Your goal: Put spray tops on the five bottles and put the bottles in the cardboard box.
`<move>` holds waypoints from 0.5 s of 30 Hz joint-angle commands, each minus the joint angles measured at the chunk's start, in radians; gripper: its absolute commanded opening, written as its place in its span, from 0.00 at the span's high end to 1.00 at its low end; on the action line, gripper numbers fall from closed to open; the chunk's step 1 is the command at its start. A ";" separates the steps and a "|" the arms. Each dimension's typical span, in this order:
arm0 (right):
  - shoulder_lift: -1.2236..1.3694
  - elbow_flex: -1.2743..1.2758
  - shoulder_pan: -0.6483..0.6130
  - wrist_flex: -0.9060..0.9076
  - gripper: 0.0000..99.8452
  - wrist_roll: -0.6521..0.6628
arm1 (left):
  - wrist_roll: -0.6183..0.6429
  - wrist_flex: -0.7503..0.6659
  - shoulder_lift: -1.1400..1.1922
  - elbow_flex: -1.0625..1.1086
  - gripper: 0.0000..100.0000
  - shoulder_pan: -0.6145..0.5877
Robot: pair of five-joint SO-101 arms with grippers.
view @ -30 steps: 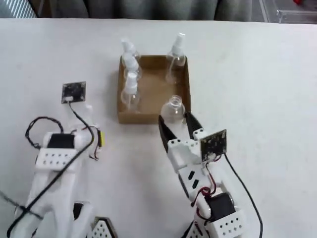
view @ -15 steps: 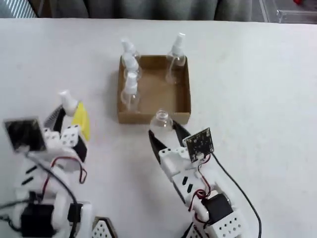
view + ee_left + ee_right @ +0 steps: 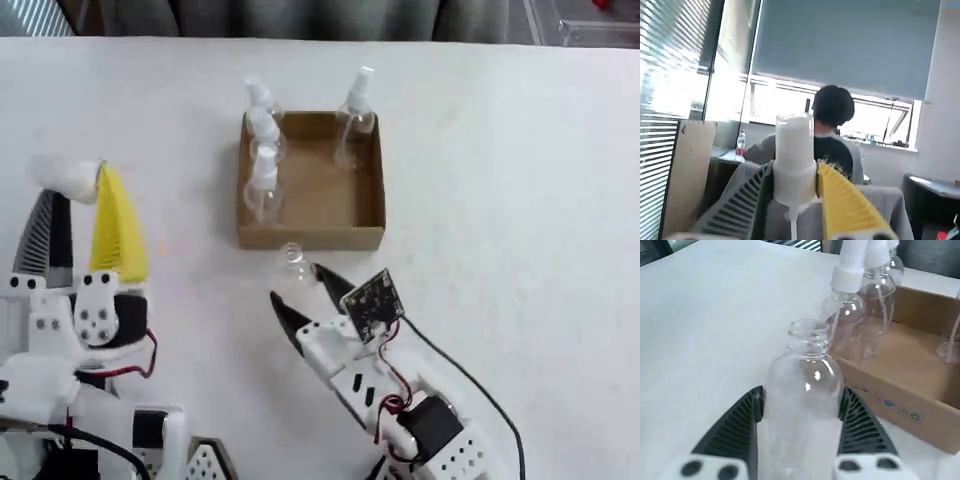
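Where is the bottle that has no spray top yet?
In the high view the open bottle is outside the cardboard box, just by its near wall, between the jaws of the right gripper.

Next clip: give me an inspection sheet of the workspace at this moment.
Surface: white table.
Job's things: cardboard box holds four capped bottles; the uncapped bottle is upright just outside its near wall; one spray top is held high off the table.
Clutter: nothing seen.
End effectors: right end effector shut on the uncapped bottle; left end effector shut on the spray top.
Cables: red and black wires along the arms, apart from the box.
Surroundings: window blinds.
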 commanded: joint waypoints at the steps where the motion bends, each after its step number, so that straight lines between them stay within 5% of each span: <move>1: -0.018 0.009 -0.051 0.005 0.98 0.002 | 0.005 -0.064 -0.010 -0.028 0.98 0.008; 9: -0.016 0.009 -0.097 0.005 0.98 0.002 | 0.316 -0.060 -0.008 0.012 0.98 0.013; 15: -0.016 0.009 -0.093 0.005 0.98 0.002 | 0.351 -0.058 -0.010 0.081 0.98 0.142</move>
